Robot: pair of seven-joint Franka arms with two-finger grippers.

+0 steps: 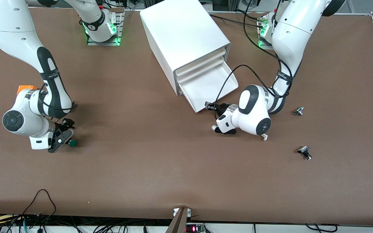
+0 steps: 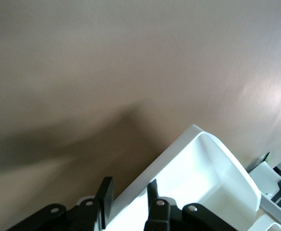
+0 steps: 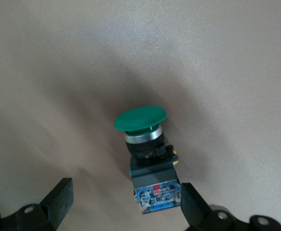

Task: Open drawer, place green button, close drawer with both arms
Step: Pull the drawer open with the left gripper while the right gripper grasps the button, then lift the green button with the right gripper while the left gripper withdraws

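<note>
The white cabinet (image 1: 186, 38) stands at the middle of the table. Its lowest drawer (image 1: 207, 85) is pulled out and nothing shows in it. My left gripper (image 1: 210, 106) is at the drawer's front edge, shut on the front wall (image 2: 179, 154), with one finger inside and one outside. The button (image 1: 73, 142), with a green cap and dark body, lies on the table toward the right arm's end. My right gripper (image 1: 64, 136) is low at it and open. In the right wrist view the button (image 3: 142, 139) lies between the fingers (image 3: 60, 197), its body close to one of them.
An orange box (image 1: 24, 89) shows partly from under the right arm. Two black-and-silver small parts (image 1: 299, 111) (image 1: 304, 152) lie toward the left arm's end. The two upper drawers are shut. Cables run from the left arm past the drawer.
</note>
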